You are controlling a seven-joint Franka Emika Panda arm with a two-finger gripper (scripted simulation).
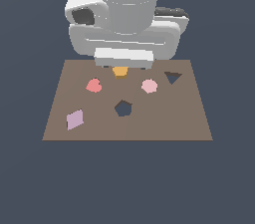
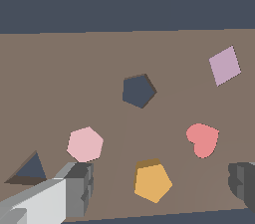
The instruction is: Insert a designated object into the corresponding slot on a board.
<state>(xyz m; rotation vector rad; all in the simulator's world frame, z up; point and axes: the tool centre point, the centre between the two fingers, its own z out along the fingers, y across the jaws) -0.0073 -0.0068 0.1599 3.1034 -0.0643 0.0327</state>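
The small orange pentagon block lies on the brown board at its far edge, partly hidden under the robot's hand. In the wrist view the orange block lies between my two fingers, which stand wide apart on either side of it without touching it. My gripper is open and empty. The dark pentagon slot is an empty hole near the board's middle, also visible in the wrist view.
A red heart piece, a pink polygon piece and a lilac diamond piece sit on the board. A dark triangular hole lies at the far side, toward the exterior view's right.
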